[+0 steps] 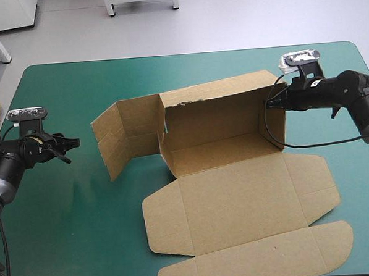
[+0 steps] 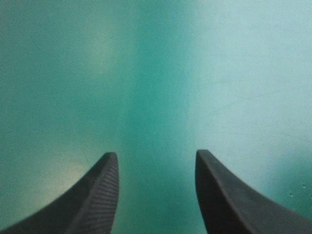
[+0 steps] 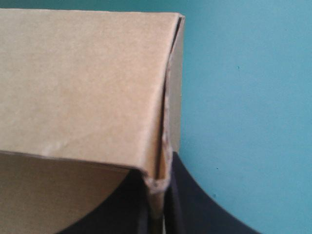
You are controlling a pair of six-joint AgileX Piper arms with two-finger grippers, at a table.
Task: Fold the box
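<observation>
Teal-green cover (image 1: 65, 231) carries the brown box (image 1: 237, 197) at mid-table, long axis left to right, back wall raised, lid flat toward the near edge. Right gripper (image 1: 271, 104) is clamped on the right wall's top corner, arm reaching in level. Left gripper (image 2: 156, 158), fingers apart, hangs low, pointing at the splayed left panel (image 1: 120, 141) from well apart

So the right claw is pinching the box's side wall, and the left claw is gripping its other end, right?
Not quite. The left claw is open and empty over bare teal-green cover, clear of the box, as the left wrist view shows. The right claw does pinch the side wall.
</observation>
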